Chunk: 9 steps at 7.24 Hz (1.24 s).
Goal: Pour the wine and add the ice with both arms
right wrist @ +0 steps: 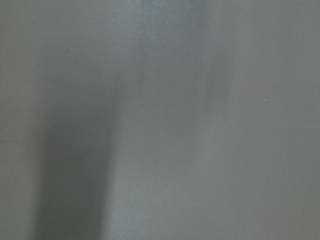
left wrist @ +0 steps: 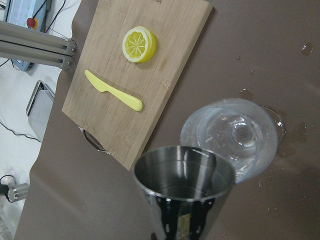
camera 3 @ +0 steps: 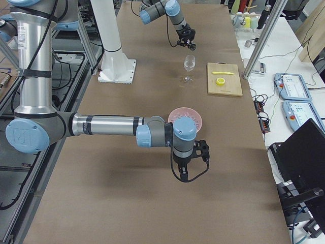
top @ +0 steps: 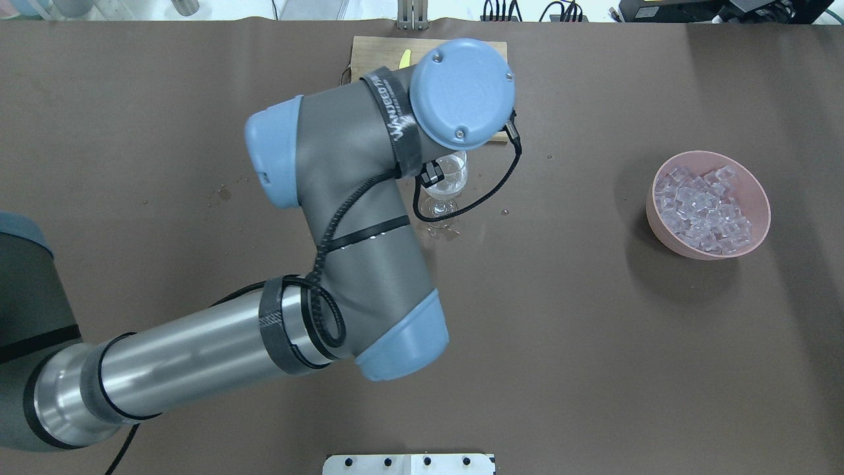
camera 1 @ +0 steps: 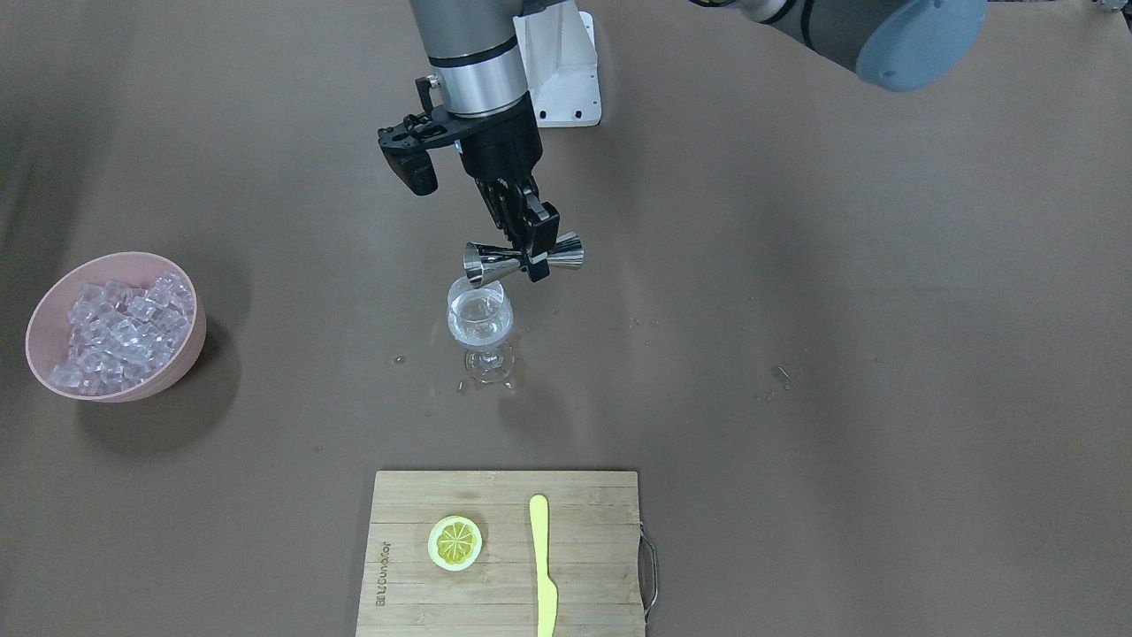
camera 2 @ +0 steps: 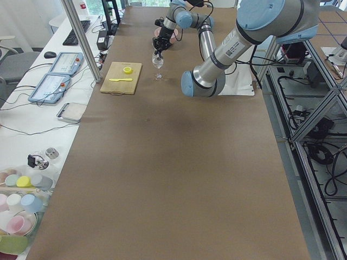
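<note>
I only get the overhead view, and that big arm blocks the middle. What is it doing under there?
Observer: Its fingers clamp a steel jigger, tipped sideways just above the wine glass.
Operator: Anything in the glass?
Observer: A little clear wine seems to sit in its bowl.
Operator: And what's on that wooden board?
Observer: A lemon slice and a yellow knife lie side by side on it.
</note>
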Each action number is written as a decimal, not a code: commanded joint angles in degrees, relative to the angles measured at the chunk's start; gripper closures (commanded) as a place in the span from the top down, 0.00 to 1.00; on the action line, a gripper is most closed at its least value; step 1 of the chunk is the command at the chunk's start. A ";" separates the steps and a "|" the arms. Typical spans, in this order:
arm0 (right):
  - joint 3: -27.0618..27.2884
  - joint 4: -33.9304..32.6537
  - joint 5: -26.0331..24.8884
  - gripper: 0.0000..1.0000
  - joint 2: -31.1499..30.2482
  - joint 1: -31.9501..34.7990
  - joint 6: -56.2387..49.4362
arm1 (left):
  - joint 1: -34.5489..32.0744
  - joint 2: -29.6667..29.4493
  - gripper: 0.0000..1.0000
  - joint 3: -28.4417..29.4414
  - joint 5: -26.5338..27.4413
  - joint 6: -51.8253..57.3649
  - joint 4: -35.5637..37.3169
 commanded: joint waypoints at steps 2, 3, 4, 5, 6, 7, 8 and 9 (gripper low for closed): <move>0.03 0.00 0.00 1.00 0.06 0.00 0.00 | -4.82 11.78 0.00 -5.96 -5.34 -1.11 -16.11; 0.03 0.00 0.00 1.00 -0.03 0.00 0.00 | -6.22 16.34 0.00 -7.63 -5.53 -2.69 -22.17; 0.03 0.00 0.00 1.00 -0.03 0.00 0.00 | -7.28 20.65 0.00 -8.60 -7.18 -7.31 -29.28; 0.03 0.00 0.00 1.00 -0.12 0.00 0.00 | -8.07 23.39 0.00 -8.70 -10.16 -10.67 -35.18; 0.03 0.00 0.00 1.00 -0.03 0.00 0.00 | -8.08 27.59 0.00 -9.83 -10.27 -13.31 -41.94; 0.03 0.00 0.00 1.00 -0.03 0.00 0.00 | -8.26 32.34 0.00 -9.84 -10.27 -16.03 -50.27; 0.12 0.00 0.26 1.00 -0.12 0.00 0.00 | -8.26 37.69 0.00 -9.58 -10.10 -17.98 -59.93; 0.12 0.00 0.26 1.00 -0.12 0.00 0.00 | -8.43 41.57 0.00 -9.23 -9.75 -21.21 -66.29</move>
